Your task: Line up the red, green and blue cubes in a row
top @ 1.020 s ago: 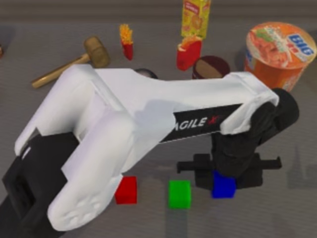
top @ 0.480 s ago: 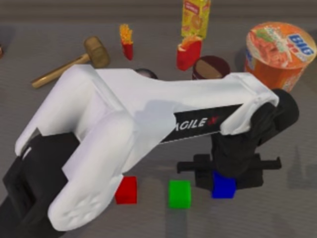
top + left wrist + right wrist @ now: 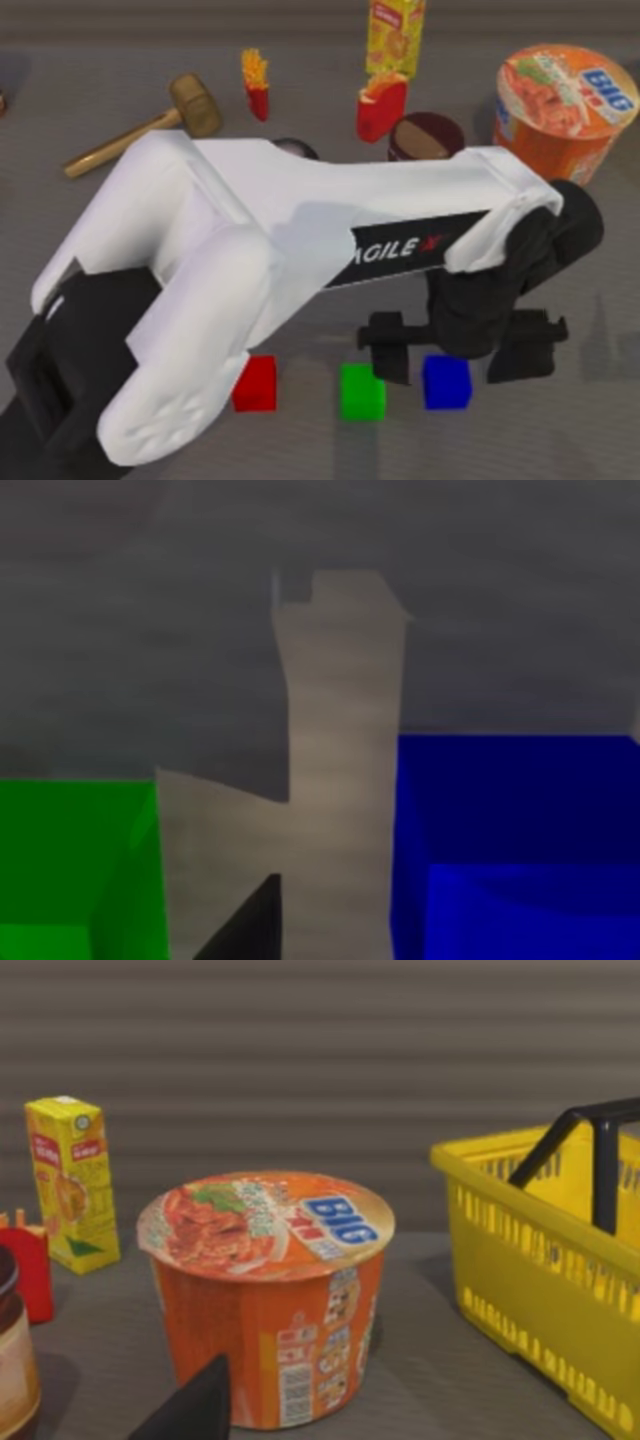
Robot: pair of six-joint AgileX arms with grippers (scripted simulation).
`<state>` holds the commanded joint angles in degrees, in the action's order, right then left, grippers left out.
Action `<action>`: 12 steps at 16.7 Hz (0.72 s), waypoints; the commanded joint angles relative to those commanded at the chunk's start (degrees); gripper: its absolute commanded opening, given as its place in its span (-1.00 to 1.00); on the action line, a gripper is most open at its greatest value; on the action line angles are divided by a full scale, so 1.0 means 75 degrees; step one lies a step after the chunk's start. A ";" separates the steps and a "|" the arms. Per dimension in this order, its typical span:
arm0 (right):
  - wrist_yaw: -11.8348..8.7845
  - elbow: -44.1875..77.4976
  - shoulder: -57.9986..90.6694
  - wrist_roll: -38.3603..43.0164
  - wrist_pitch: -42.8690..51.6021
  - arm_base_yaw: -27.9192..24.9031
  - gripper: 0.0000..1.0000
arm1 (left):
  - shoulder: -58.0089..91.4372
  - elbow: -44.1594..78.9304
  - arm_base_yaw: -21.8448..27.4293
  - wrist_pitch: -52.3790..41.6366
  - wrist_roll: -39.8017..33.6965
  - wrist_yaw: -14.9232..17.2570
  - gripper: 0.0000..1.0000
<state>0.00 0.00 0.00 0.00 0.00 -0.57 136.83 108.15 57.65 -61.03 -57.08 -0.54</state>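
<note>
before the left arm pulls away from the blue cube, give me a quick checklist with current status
1. Left gripper open, fingers either side of the blue cube: ok.
2. Blue cube resting on the table, not lifted: ok.
3. Red cube, green cube and blue cube in one row: ok.
4. Gap showing between green and blue cubes: ok.
5. Fingers clear of the green cube: cannot tell, one finger is close.
6. Right gripper state: cannot tell; it faces the noodle cup.

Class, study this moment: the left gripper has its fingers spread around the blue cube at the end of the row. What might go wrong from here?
1. The left gripper is open, fingers astride the blue cube; a slanted withdrawal may nudge it out of line.
2. One finger sits in the gap beside the green cube and may knock it toward the red cube.
</note>
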 joint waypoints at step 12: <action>0.0000 0.0000 0.0000 0.0000 0.0000 0.0000 1.00 | -0.0150 0.0722 -0.0058 -0.0875 -0.0036 0.0007 1.00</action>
<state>0.00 0.00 0.00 0.00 0.00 -0.57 135.70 113.57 57.21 -67.59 -57.34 -0.48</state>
